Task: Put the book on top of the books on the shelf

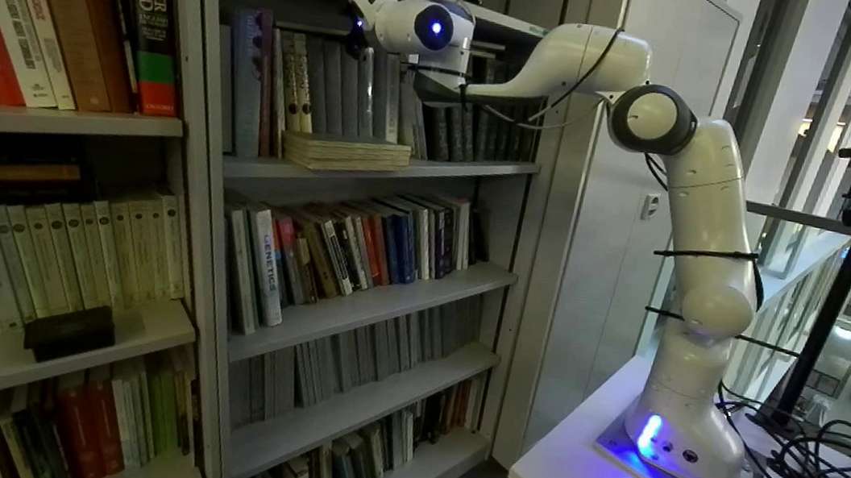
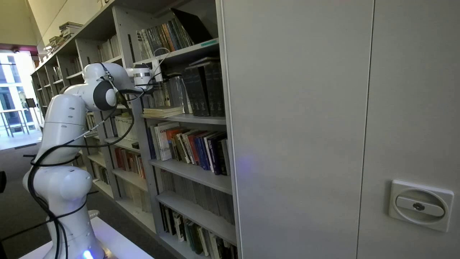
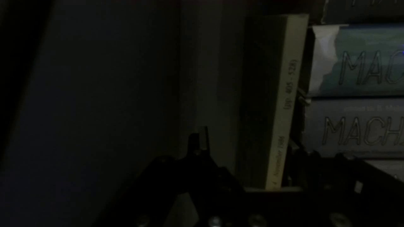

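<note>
Nearest the lens, wrist view: black gripper point(image 3: 249, 145), its jaws standing well apart, the pale-spined book point(image 3: 285, 94) lying between them. A gap is showing between one finger point(image 3: 195, 157) and the book's dark cover; the other finger is blending into shadow, so its contact I cannot tell. Book is showing thin and flat-sided, its cream spine carrying "(pp. 405 - 528)" and "4 November 1986". It is lying across the tops of the upright hardbacks point(image 3: 356, 129), slightly aslant, a dark sliver showing in between. Their grey spines are bearing outlined letters, "MACH" running off the edge; one is turning from ragged-edged white to blue-green. Row is standing on the thin grey metal shelf point(image 1: 475, 169). Before it, in both exterior views, a squared stack of thin cream volumes point(image 1: 346, 155) is lying flat. Glossy white arm point(image 1: 578, 55) is standing on a white table point(image 1: 561, 459), black straps point(image 1: 708, 255) banding it.
</note>
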Available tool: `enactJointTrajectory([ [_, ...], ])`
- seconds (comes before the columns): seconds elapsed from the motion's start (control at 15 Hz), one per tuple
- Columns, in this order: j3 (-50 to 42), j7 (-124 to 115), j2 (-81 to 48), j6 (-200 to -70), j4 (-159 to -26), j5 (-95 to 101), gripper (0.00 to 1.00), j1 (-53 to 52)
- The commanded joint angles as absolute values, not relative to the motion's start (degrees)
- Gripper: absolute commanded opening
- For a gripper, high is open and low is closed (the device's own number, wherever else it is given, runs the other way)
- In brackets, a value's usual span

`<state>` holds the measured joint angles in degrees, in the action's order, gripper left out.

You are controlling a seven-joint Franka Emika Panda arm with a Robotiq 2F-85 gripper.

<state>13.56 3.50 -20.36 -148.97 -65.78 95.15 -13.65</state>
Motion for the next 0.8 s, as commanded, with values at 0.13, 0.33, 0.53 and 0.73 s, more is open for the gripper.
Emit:
enactJointTrajectory([
  [0.13, 13.85, 3.87, -17.93, -148.9, -69.07, 95.05, 0.47, -13.86],
  [0.33, 13.86, 2.64, -16.01, -148.96, -72.16, 95.46, 0.32, -13.95],
  [0.53, 13.83, 2.27, -13.72, -148.89, -75.43, 95.48, 0.08, -14.03],
  [0.73, 14.26, 1.87, -11.97, -148.66, -78.21, 95.52, 0.36, -14.28],
])
